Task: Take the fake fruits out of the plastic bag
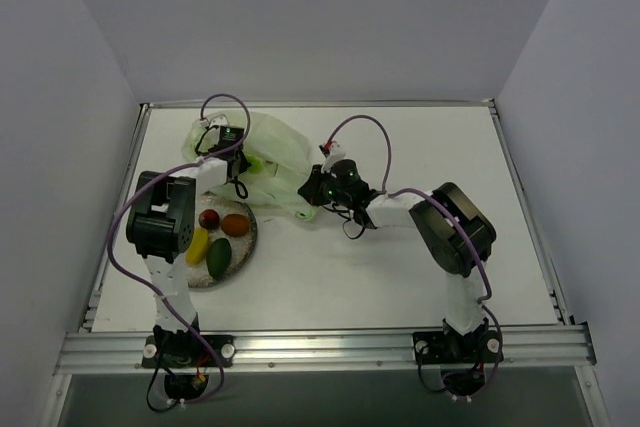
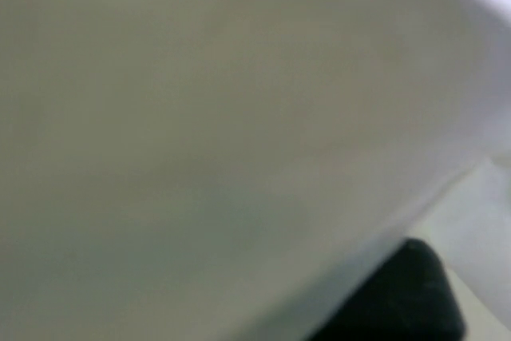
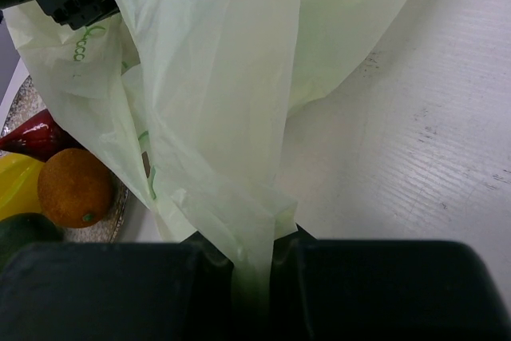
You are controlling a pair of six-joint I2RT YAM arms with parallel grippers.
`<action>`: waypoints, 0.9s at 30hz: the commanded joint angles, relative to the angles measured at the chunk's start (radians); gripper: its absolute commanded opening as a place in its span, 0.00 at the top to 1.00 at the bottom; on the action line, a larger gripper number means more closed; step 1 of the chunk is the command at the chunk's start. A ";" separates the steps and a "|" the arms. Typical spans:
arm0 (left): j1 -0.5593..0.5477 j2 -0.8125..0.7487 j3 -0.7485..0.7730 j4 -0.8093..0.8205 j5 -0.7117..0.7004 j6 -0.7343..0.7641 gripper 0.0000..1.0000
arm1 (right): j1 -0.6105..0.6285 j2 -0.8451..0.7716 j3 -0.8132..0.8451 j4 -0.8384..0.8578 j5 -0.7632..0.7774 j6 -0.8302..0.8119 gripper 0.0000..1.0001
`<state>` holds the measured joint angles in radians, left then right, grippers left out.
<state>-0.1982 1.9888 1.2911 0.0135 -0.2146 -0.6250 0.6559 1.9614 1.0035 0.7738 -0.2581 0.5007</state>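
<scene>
I saw the plate (image 1: pixel 243 250) holding an orange fruit (image 1: pixel 235 224), a dark red fruit (image 1: pixel 209 218), a yellow fruit (image 1: pixel 198 245) and a dark green fruit (image 1: pixel 219 258). The bag (image 1: pixel 275 152) sat on the desk (image 1: pixel 400 277) just behind the plate. My right gripper (image 1: pixel 308 192), reaching in from the right, was pinching the bag's film. The left gripper (image 1: pixel 240 152) was pressed against the bag. Its wrist view was only blur, so I couldn't tell its state.

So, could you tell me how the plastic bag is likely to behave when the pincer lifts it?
Probably floppy: the plastic bag drapes in loose folds from the right pincer, which pinches a bunched strip. Likely very light, being thin translucent film. It may slip, since the film looks smooth and only a narrow fold is gripped.
</scene>
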 commanded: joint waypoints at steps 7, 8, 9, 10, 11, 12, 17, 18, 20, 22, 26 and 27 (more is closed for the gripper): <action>-0.003 -0.235 -0.048 0.028 0.049 -0.004 0.98 | 0.004 -0.044 0.006 0.019 0.014 -0.001 1.00; -0.004 -0.252 -0.065 0.035 0.063 -0.007 0.98 | 0.004 -0.044 0.004 0.019 0.016 0.001 1.00; -0.004 -0.290 -0.075 0.037 0.069 -0.015 0.98 | 0.004 -0.045 0.004 0.021 0.017 0.001 1.00; -0.004 -0.307 -0.082 0.040 0.078 -0.019 0.98 | 0.004 -0.045 0.003 0.022 0.017 0.002 1.00; -0.004 -0.339 -0.096 0.039 0.093 -0.022 0.98 | 0.004 -0.044 0.001 0.024 0.017 0.002 1.00; -0.003 -0.350 -0.099 0.037 0.098 -0.025 0.98 | 0.004 -0.047 0.001 0.024 0.017 0.002 1.00; 0.002 -0.358 -0.086 -0.024 0.093 -0.004 0.98 | 0.004 -0.053 -0.003 0.028 0.020 0.006 1.00; 0.006 -0.323 -0.054 -0.059 0.104 -0.002 0.98 | 0.004 -0.055 -0.003 0.028 0.020 0.004 1.00; 0.008 -0.265 -0.021 -0.090 0.118 0.002 0.97 | 0.004 -0.056 -0.002 0.028 0.022 0.006 1.00; 0.008 -0.234 0.006 -0.096 0.098 0.005 0.86 | 0.005 -0.061 -0.003 0.025 0.023 0.002 1.00; 0.019 -0.144 0.062 -0.128 0.081 0.016 0.65 | 0.005 -0.071 -0.005 0.018 0.025 -0.005 1.00; 0.025 -0.130 0.072 -0.130 0.084 0.019 0.59 | 0.005 -0.071 -0.003 0.015 0.026 -0.007 1.00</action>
<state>-0.1921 1.8450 1.2835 -0.0723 -0.1200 -0.6235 0.6559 1.9545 0.9997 0.7734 -0.2501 0.5007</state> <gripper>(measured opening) 0.366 0.001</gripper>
